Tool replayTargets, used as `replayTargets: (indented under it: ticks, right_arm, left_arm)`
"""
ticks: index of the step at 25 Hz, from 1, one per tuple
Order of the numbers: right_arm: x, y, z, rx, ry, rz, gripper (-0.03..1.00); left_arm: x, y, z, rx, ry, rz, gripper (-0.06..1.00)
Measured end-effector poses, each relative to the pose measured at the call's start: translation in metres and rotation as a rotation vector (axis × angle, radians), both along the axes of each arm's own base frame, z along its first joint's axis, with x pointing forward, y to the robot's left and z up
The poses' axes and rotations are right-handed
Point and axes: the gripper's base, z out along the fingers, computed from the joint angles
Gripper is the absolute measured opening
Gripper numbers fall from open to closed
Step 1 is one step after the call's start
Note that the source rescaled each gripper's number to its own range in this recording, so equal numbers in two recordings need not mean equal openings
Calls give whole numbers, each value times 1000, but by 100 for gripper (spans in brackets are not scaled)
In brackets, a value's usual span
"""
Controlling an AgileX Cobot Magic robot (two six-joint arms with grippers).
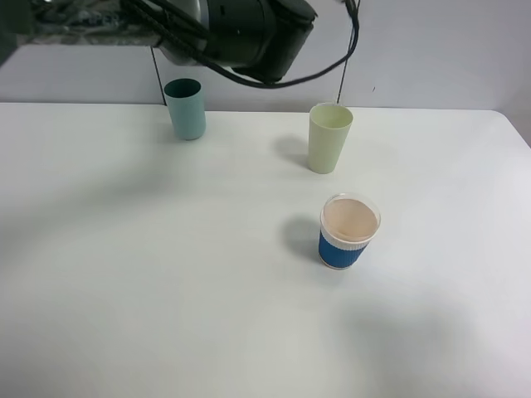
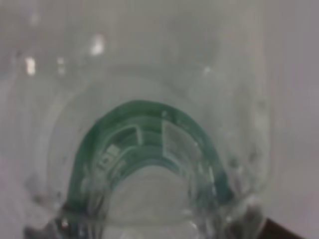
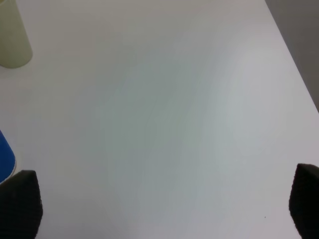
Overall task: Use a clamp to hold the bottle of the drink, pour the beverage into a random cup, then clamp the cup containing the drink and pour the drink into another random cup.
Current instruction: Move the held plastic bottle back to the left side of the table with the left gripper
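In the left hand: bottle (image 2: 149, 149), jaws closed on it, its clear wall and green label filling the wrist view.
Left arm (image 1: 249, 37): high at the upper left of the high view, likely holding the bottle clear of the cups after pouring.
Right hand (image 3: 162, 206): open, empty, over bare tabletop (image 1: 124, 274).
Yellow cup (image 1: 329, 137): upright, upper centre-right; probable next pour target.
Blue cup (image 1: 349, 232): upright, just below it, apart.
Teal cup (image 1: 184, 108): upper left, below the arm; nothing blocks the yellow cup.
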Motion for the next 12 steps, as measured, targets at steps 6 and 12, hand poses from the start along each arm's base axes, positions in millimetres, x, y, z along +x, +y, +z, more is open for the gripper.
replayTargets:
  ticks: [6, 12]
  right_arm:
    - [0, 0, 0, 0, 0, 0, 100]
    - [0, 0, 0, 0, 0, 0, 100]
  left_arm:
    - [-9, 10, 32, -247, -85, -31, 0]
    - [-17, 9, 35, -285, 8, -171, 0]
